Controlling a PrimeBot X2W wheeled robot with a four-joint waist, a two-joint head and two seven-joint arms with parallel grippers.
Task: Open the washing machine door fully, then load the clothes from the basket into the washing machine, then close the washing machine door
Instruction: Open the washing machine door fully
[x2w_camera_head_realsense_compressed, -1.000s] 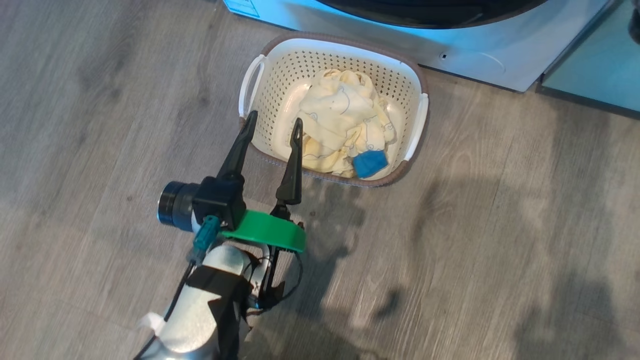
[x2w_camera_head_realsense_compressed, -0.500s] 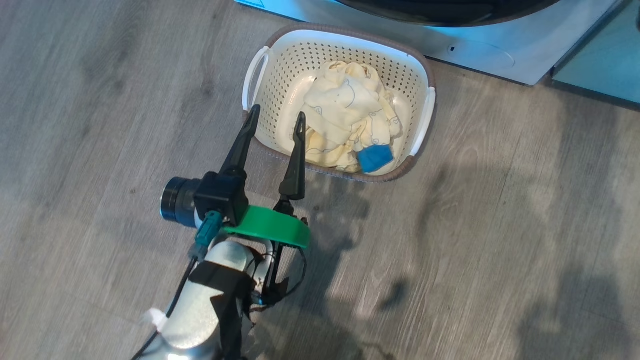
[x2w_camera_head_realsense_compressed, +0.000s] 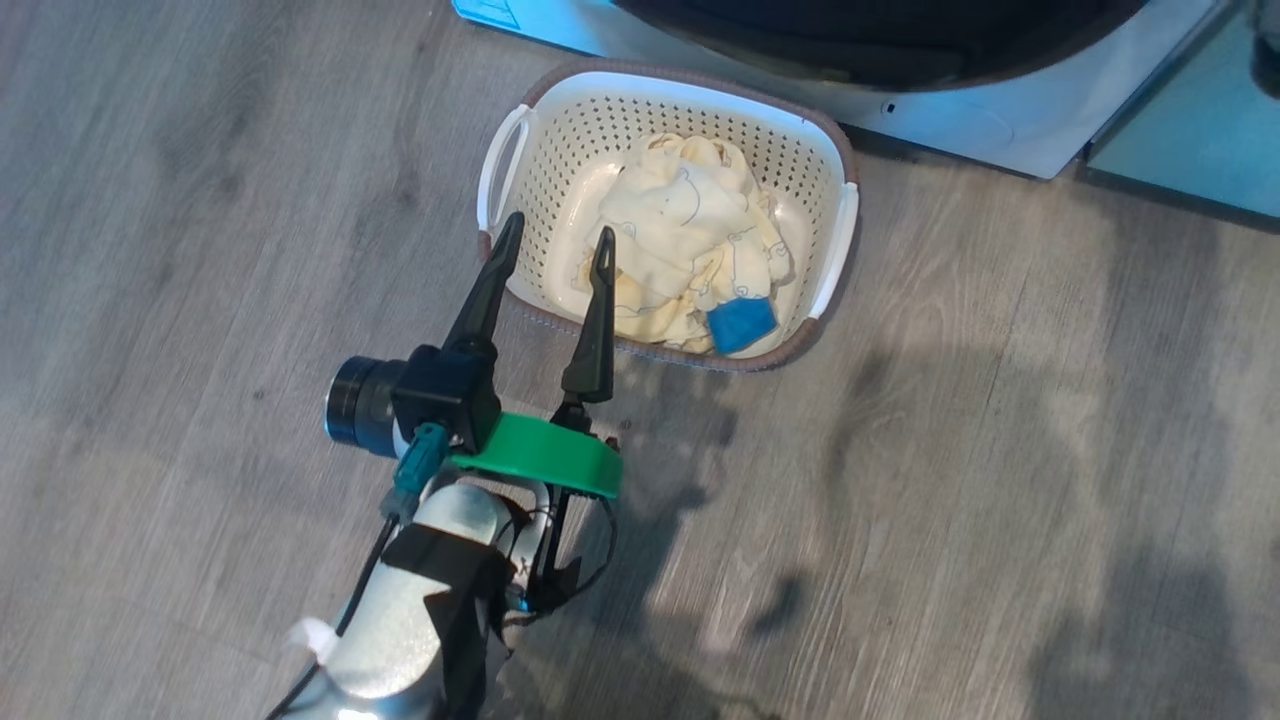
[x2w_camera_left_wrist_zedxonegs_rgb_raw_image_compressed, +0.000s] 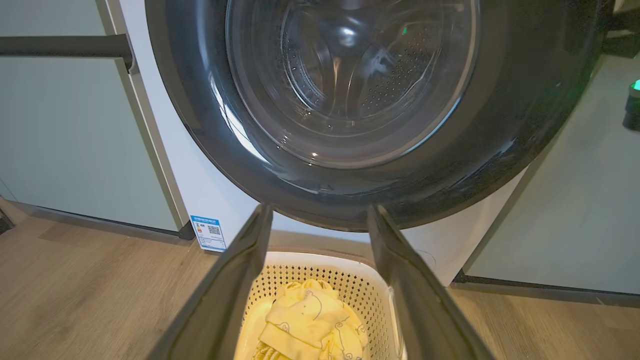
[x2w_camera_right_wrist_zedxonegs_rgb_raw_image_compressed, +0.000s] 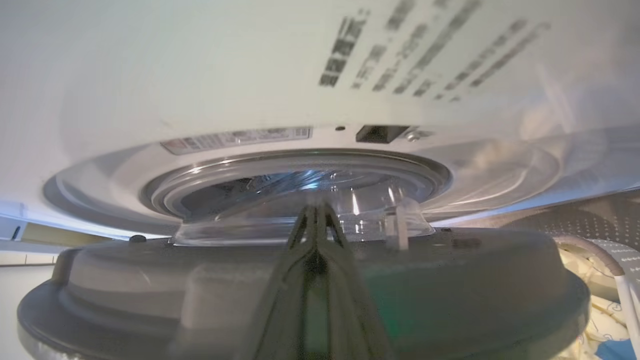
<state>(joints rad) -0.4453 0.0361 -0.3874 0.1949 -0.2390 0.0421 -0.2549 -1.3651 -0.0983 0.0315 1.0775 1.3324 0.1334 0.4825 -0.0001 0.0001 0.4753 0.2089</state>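
Left gripper (x2w_camera_head_realsense_compressed: 559, 233) held wide open and empty over the near-left corner of the basket (x2w_camera_head_realsense_compressed: 660, 110); the clothes (x2w_camera_head_realsense_compressed: 690, 225) lie at about 3 o'clock from it.

The basket's long axis is seen running roughly 9 to 3 o'clock, handle to handle. The right gripper (x2w_camera_right_wrist_zedxonegs_rgb_raw_image_compressed: 316, 212) is seen with fingers pressed together, nothing visible between them, by the inner side of the washing machine door (x2w_camera_right_wrist_zedxonegs_rgb_raw_image_compressed: 150, 295), which stands ajar at 12 o'clock. The left arm is judged nearer for the pick. Counted: one basket, one cream bundle, one blue piece (x2w_camera_head_realsense_compressed: 741, 323), one door.
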